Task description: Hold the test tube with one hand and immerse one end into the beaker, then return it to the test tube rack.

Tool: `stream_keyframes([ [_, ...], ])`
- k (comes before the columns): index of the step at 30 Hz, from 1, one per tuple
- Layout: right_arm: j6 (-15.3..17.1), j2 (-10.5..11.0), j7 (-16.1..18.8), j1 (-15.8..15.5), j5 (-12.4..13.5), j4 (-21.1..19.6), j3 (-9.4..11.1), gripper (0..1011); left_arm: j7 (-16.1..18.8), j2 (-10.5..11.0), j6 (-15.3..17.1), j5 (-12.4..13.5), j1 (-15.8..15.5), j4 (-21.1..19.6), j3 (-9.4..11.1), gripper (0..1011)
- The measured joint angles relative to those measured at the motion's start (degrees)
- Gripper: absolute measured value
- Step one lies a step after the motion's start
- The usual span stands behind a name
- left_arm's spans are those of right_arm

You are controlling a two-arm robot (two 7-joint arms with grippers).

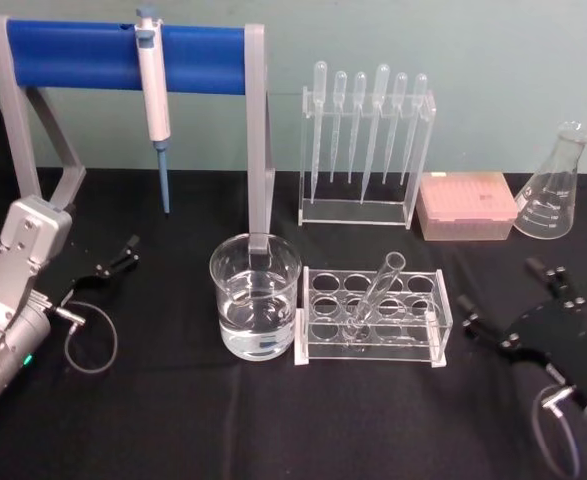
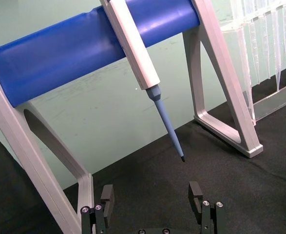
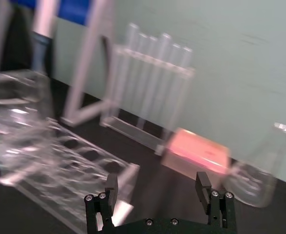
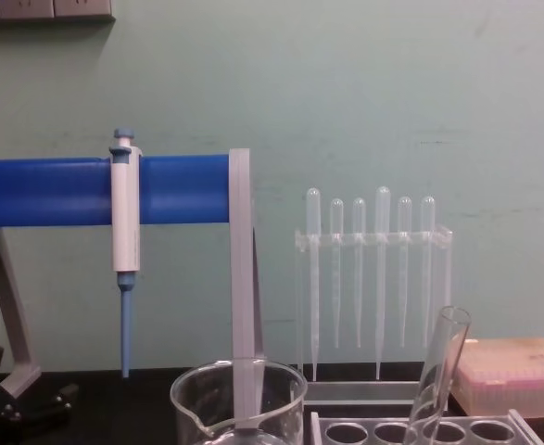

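My left gripper (image 1: pixel 118 256) sits low on the black cloth (image 1: pixel 173 420) at the left side of the table, near the foot of the grey stand (image 1: pixel 263 140) with the blue bar (image 1: pixel 73 55). Its fingers are spread wide with nothing between them. In its wrist view (image 2: pixel 151 190) the tip of the white-and-blue pipettor (image 2: pixel 138 53) hangs above the cloth ahead of it. My right gripper (image 1: pixel 503 287) is moving low over the cloth to the right, well apart from the test tube rack (image 1: pixel 435 335). Its fingers are also spread and empty, as the right wrist view confirms (image 3: pixel 157 180). The test tube (image 1: pixel 378 295) stands in the rack, not upright: it is tilted, with its open rimmed top leaning back and to the right and its rounded bottom down among the middle holes. I cannot tell which hole. From the chest view the tube (image 4: pixel 438 371) rises at a slant out of the rack (image 4: pixel 522 431). The beaker (image 1: pixel 213 272) stands just beside the rack's left end, with clear liquid in its lower part and its spout showing on the chest side (image 4: pixel 239 399). Behind are a clear stand of pipettes (image 1: pixel 368 150), a pink box (image 1: pixel 466 205) and a conical flask (image 1: pixel 553 190) at the far right.
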Motion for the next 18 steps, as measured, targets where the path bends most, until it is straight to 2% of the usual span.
stream_keyframes([
  [3, -0.8, -0.34, 2.13, -0.14, 0.48, -1.08, -0.93, 1010, 0.0, 0.0, 0.0, 0.0, 0.0, 0.0, 0.0, 1000],
  [9, -3.71, -3.81, 7.67, 2.42, 1.18, -0.05, -4.25, 1010, 0.0, 0.0, 0.0, 0.01, 0.0, 0.0, 0.0, 1000],
  [15, -10.32, -9.25, 10.14, 5.31, -1.06, 5.43, -7.02, 1010, 0.0, 0.0, 0.0, 0.01, 0.0, 0.0, 0.0, 1000],
  [18, -12.5, -10.77, 10.45, 5.89, -1.72, 7.44, -7.42, 1011, 0.0, 0.0, 0.0, 0.0, 0.0, 0.0, 0.0, 1000],
])
